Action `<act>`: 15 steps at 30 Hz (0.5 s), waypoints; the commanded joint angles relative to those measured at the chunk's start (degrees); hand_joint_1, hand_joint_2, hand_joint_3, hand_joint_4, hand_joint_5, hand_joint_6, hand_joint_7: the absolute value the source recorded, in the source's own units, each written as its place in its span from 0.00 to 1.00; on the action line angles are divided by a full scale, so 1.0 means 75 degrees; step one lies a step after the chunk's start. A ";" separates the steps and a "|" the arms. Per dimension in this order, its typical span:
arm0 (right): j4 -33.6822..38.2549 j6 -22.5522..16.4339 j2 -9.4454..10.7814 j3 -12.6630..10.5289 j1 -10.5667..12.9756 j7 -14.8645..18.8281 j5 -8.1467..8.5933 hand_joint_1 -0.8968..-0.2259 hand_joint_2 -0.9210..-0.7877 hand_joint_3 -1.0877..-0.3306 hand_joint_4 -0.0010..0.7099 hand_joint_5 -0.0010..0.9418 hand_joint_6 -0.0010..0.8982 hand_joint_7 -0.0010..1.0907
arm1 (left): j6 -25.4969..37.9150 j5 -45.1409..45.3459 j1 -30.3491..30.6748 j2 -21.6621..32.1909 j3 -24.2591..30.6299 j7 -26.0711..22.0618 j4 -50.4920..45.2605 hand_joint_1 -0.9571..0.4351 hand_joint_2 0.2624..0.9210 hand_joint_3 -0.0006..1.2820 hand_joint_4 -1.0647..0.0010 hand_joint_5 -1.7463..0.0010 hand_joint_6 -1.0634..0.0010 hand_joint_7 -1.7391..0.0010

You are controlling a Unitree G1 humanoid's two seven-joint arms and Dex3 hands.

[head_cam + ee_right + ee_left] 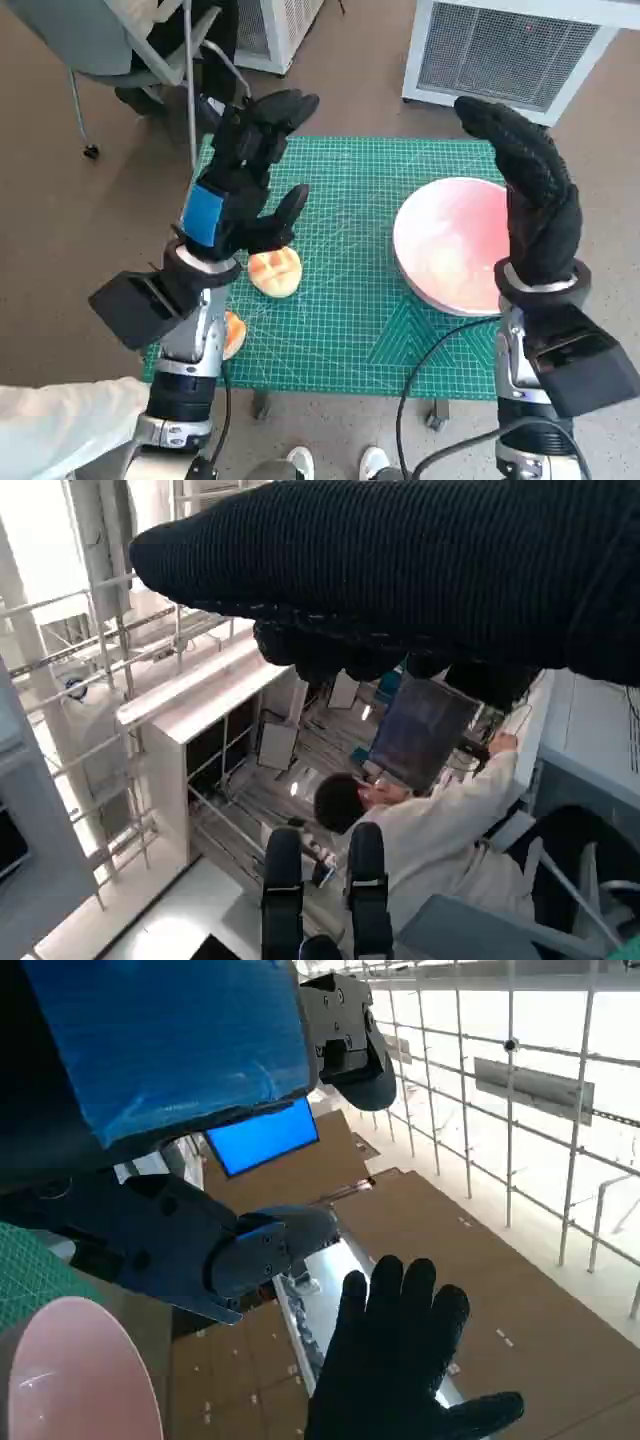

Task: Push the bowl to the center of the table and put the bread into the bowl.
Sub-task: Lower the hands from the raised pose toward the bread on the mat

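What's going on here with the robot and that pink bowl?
The robot has both hands raised above the green mat, holding nothing. The pink bowl sits toward the table's right edge, not centered, with the right hand over its right rim. The bread lies on the mat just below the left hand, untouched.

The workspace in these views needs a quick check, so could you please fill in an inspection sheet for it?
Surface: green cutting mat covers the table.
Job's things: pink bowl sits toward the table's right edge, empty; bread lies on the mat left of it.
Clutter: an orange item at the left edge, partly hidden.
Hands: left hand open above the bread; right hand open over the bowl.
Cables: black cable at the front edge.
Surroundings: chair, white units, person's feet.
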 commanded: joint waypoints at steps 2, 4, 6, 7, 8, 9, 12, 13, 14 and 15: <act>0.0090 0.0102 0.0016 0.0023 0.0173 0.0157 0.0173 0.53 0.00 0.45 0.44 0.01 0.00 0.68 | 0.0002 -0.0061 -0.0049 0.0004 0.0034 -0.0032 0.0086 0.48 0.74 0.57 1.00 0.65 1.00 0.52; 0.0095 0.0111 0.0021 0.0028 0.0176 0.0178 0.0197 0.53 0.00 0.45 0.44 0.01 0.00 0.68 | -0.0001 -0.0065 -0.0057 0.0003 0.0036 -0.0035 0.0098 0.48 0.74 0.57 1.00 0.65 1.00 0.52; 0.0109 0.0117 0.0020 0.0033 0.0180 0.0193 0.0217 0.53 0.00 0.45 0.44 0.01 0.00 0.68 | -0.0009 -0.0053 -0.0065 0.0005 0.0038 -0.0029 0.0109 0.48 0.74 0.57 1.00 0.65 1.00 0.52; 0.0116 0.0118 0.0018 0.0036 0.0182 0.0199 0.0226 0.53 0.00 0.46 0.44 0.01 0.00 0.68 | -0.0013 -0.0046 -0.0069 0.0007 0.0038 -0.0026 0.0115 0.48 0.74 0.57 1.00 0.65 1.00 0.52; 0.0125 0.0120 0.0017 0.0041 0.0182 0.0203 0.0230 0.53 0.00 0.46 0.44 0.01 0.00 0.68 | -0.0017 -0.0044 -0.0075 0.0011 0.0042 -0.0026 0.0125 0.48 0.74 0.57 1.00 0.65 1.00 0.52; 0.0130 0.0121 0.0017 0.0044 0.0181 0.0206 0.0232 0.53 0.00 0.46 0.44 0.01 0.00 0.68 | -0.0020 -0.0043 -0.0079 0.0014 0.0044 -0.0027 0.0132 0.47 0.74 0.57 1.00 0.65 1.00 0.52; 0.0138 0.0133 0.0013 0.0047 0.0180 0.0205 0.0214 0.53 0.00 0.46 0.44 0.01 0.00 0.68 | -0.0010 -0.0048 -0.0091 0.0021 0.0052 -0.0027 0.0142 0.47 0.74 0.57 1.00 0.65 1.00 0.52; 0.0137 0.0138 0.0011 0.0047 0.0182 0.0203 0.0205 0.53 0.00 0.46 0.44 0.01 0.00 0.68 | -0.0005 -0.0052 -0.0094 0.0021 0.0053 -0.0027 0.0142 0.47 0.75 0.57 1.00 0.65 1.00 0.52; 0.0134 0.0142 0.0007 0.0046 0.0186 0.0197 0.0188 0.53 0.00 0.46 0.44 0.01 0.00 0.68 | 0.0001 -0.0055 -0.0096 0.0020 0.0055 -0.0025 0.0141 0.47 0.75 0.57 1.00 0.65 1.00 0.52; 0.0136 0.0144 0.0002 0.0044 0.0187 0.0194 0.0178 0.53 0.00 0.46 0.44 0.01 0.00 0.68 | 0.0004 -0.0055 -0.0100 0.0018 0.0056 -0.0023 0.0143 0.47 0.75 0.57 1.00 0.65 1.00 0.52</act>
